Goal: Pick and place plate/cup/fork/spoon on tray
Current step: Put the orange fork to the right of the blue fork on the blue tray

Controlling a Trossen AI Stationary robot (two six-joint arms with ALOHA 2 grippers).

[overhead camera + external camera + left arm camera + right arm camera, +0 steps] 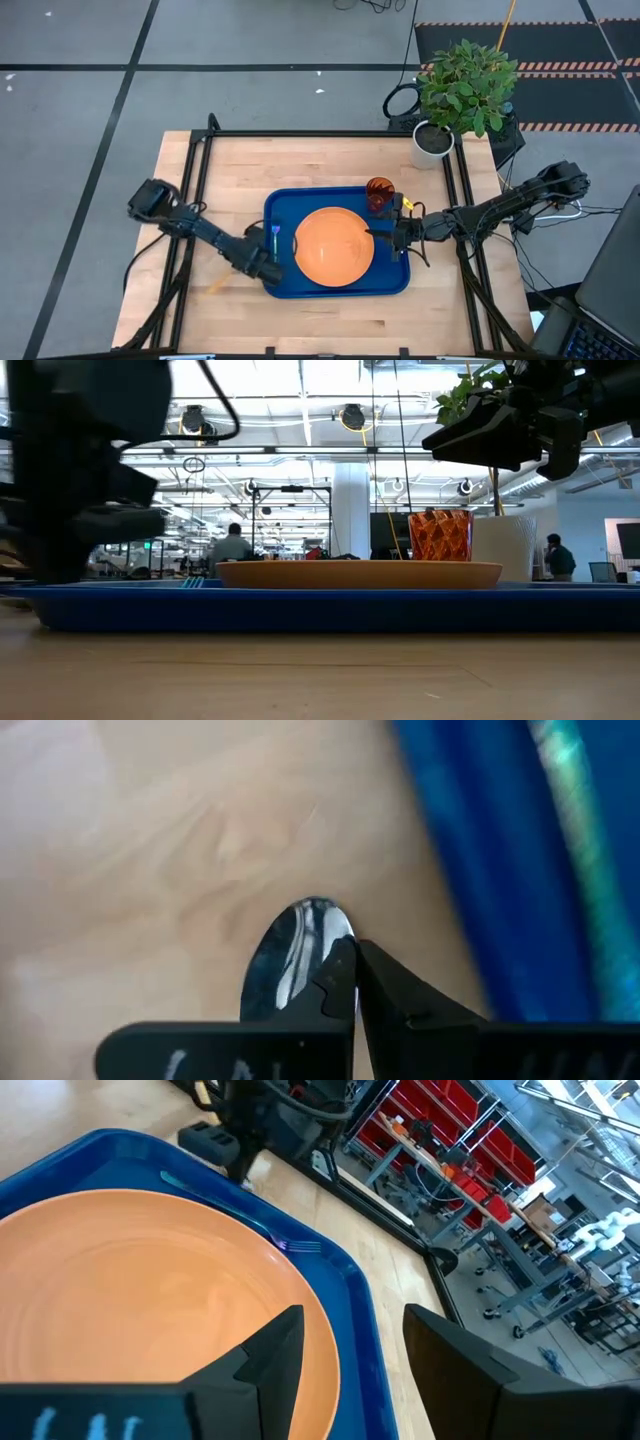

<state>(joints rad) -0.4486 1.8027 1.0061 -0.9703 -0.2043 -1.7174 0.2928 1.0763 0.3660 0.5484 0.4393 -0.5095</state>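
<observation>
The left tool (268, 272) sits low at the tray's (285, 287) near-left corner, its fingers pinched on the spoon (296, 955) — shiny silver bowl showing, just outside the blue raised rim, over bare desk (330, 160). Open wood lies to its left and along the near edge. On the tray, the round orange plate (334, 246) fills the middle; the thin light-blue fork (275, 238) lies between plate and left rim. The right tool (387, 236) hovers spread over the plate's right edge. Farther back, the translucent orange-red cup (379, 193) stands in the tray's far-right corner — beyond it a white plant pot (432, 143).
</observation>
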